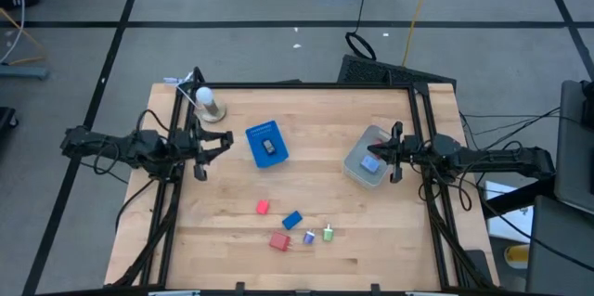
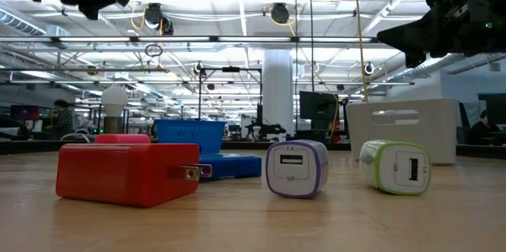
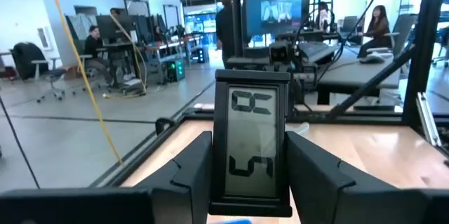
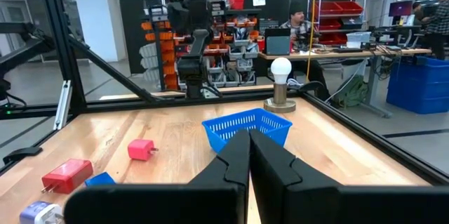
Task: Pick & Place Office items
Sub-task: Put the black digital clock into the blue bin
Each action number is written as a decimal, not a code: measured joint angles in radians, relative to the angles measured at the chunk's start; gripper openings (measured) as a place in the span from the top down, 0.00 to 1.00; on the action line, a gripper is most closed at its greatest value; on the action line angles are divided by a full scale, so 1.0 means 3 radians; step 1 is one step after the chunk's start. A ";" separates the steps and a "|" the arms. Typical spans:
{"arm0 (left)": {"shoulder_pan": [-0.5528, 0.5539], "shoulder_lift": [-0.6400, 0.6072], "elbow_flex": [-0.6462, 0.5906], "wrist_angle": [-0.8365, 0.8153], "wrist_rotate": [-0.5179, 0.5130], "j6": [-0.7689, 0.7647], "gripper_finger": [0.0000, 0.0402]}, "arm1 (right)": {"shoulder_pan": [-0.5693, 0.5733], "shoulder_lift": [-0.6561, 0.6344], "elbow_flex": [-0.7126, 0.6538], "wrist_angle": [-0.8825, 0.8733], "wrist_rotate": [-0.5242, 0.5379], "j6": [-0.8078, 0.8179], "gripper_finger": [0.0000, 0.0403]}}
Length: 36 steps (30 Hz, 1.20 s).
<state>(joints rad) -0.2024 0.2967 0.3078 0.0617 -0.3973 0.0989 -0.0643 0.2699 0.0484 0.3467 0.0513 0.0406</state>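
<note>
My left gripper (image 1: pixel 215 148) is at the table's left side, level, shut on a small black display clock (image 3: pixel 251 143). My right gripper (image 1: pixel 382 153) waits shut (image 4: pixel 249 161) over the grey bin (image 1: pixel 364 168), which holds a blue piece. Office items lie near the front: a small red block (image 1: pixel 263 207), a blue block (image 1: pixel 292 219), a red plug block (image 2: pixel 126 174), a purple one (image 2: pixel 295 168) and a green one (image 2: pixel 395 167). The blue tray (image 1: pixel 267 143) holds a dark piece. My left gripper pinches the clock between its two fingers (image 3: pixel 189 171), one on each long edge (image 3: pixel 219 182), at its lower half. The fingers come level from the table's left side. The clock stands on end, its screen facing the camera, lifted clear of the table.
A lamp with a white bulb (image 1: pixel 209 103) stands at the far left, close to my left arm. A black frame (image 1: pixel 422 120) runs round the table's edges. Bare wood lies between the tray and the bin and along the near edge.
</note>
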 joint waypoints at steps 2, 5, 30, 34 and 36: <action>0.0000 -0.0084 -0.0083 0.0004 -0.0071 -0.0083 0.64 | 0.0000 0.0000 0.0000 0.0000 0.0000 0.0000 1.00; 0.0000 -0.0200 -0.0213 0.0022 -0.0104 -0.0114 0.64 | 0.0000 0.0000 0.0001 0.0000 0.0000 0.0000 1.00; 0.0000 -0.0346 -0.0728 0.0679 -0.0104 -0.0089 0.64 | 0.0001 0.0000 0.0001 -0.0002 0.0000 0.0000 0.99; 0.0006 -0.0327 -0.0705 0.0782 -0.0117 -0.0065 0.64 | 0.0000 0.0000 0.0001 -0.0002 0.0001 0.0000 0.99; 0.0036 -0.0293 -0.0620 0.0760 -0.0160 -0.0081 0.64 | 0.0001 0.0000 0.0000 -0.0002 0.0001 0.0000 0.99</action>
<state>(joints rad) -0.1915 0.2087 0.1217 0.2896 -0.4452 0.0746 -0.0641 0.2699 0.0485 0.3462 0.0517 0.0406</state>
